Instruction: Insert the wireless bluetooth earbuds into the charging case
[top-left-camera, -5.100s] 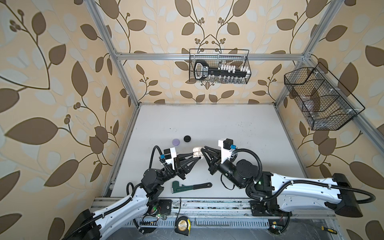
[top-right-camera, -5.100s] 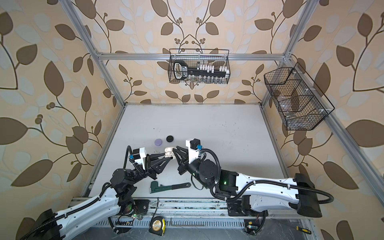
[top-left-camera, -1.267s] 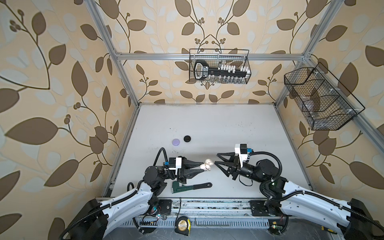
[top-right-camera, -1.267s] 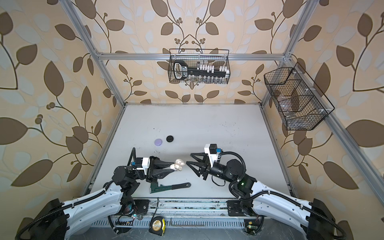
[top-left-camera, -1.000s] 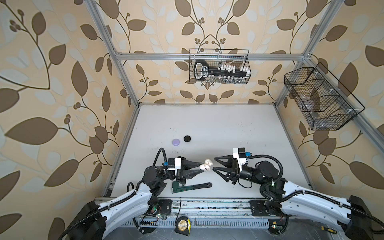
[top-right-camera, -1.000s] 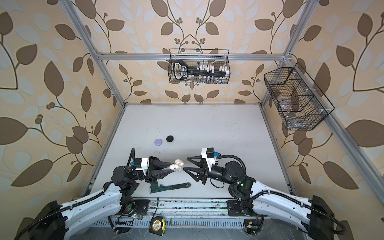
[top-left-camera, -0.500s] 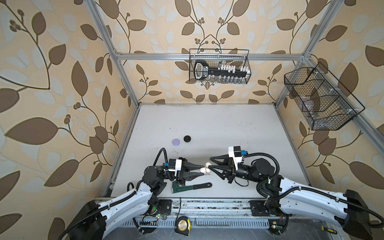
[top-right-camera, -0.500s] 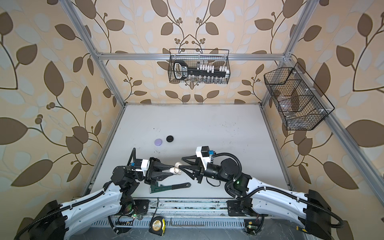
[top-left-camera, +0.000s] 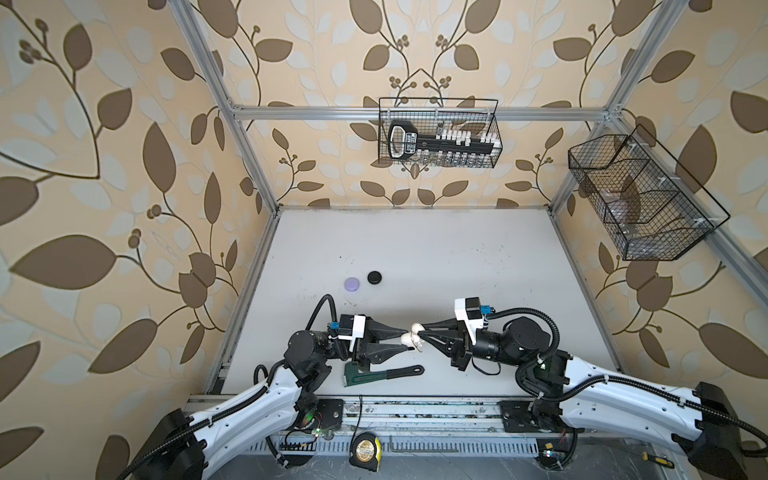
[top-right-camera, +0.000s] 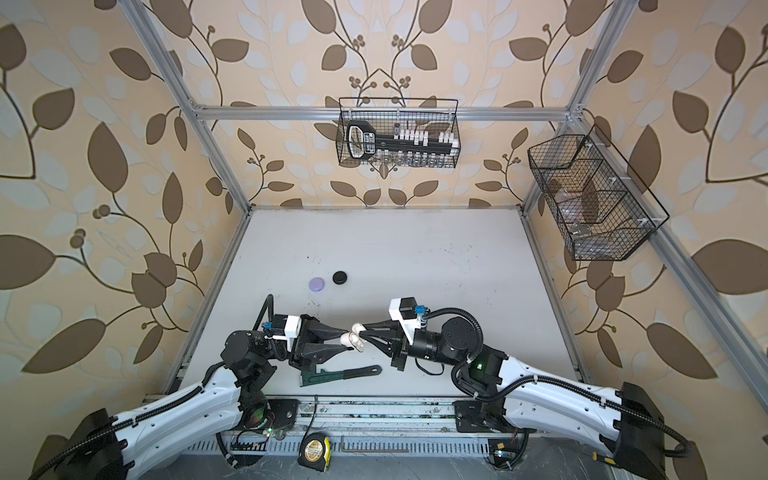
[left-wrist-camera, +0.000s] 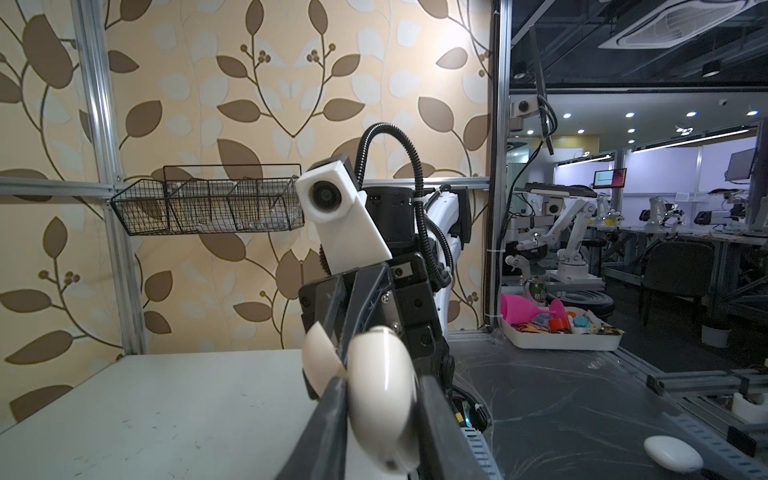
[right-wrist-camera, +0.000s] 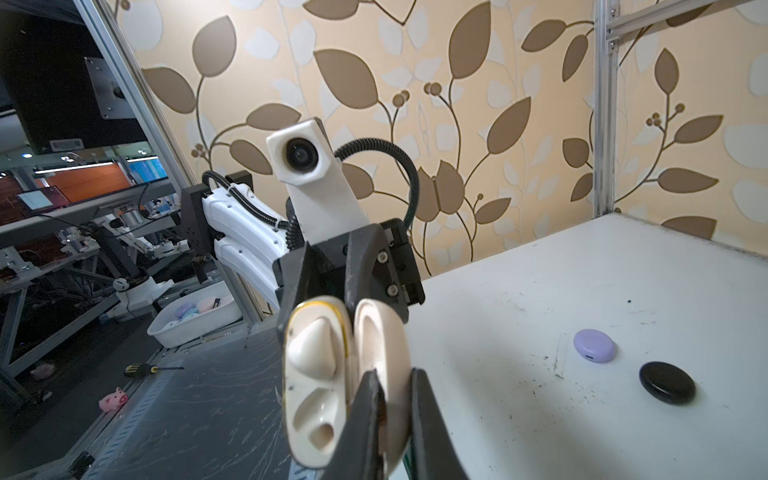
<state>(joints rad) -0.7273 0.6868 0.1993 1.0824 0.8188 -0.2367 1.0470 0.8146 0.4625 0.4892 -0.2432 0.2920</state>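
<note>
White charging case (right-wrist-camera: 316, 374): open, aloft over the front of the table (top-left-camera: 457, 257). Your right gripper (top-left-camera: 420, 333): clamped on the lid (right-wrist-camera: 382, 340). Your left gripper (left-wrist-camera: 382, 386): straddling the base; you cannot tell if it grips.

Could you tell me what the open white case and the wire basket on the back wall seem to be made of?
The white case looks like hard moulded plastic, smooth and slightly glossy: soft highlights on rounded wells. The wire basket looks like thin metal wire, probably coated black: a fine rigid grid.
</note>
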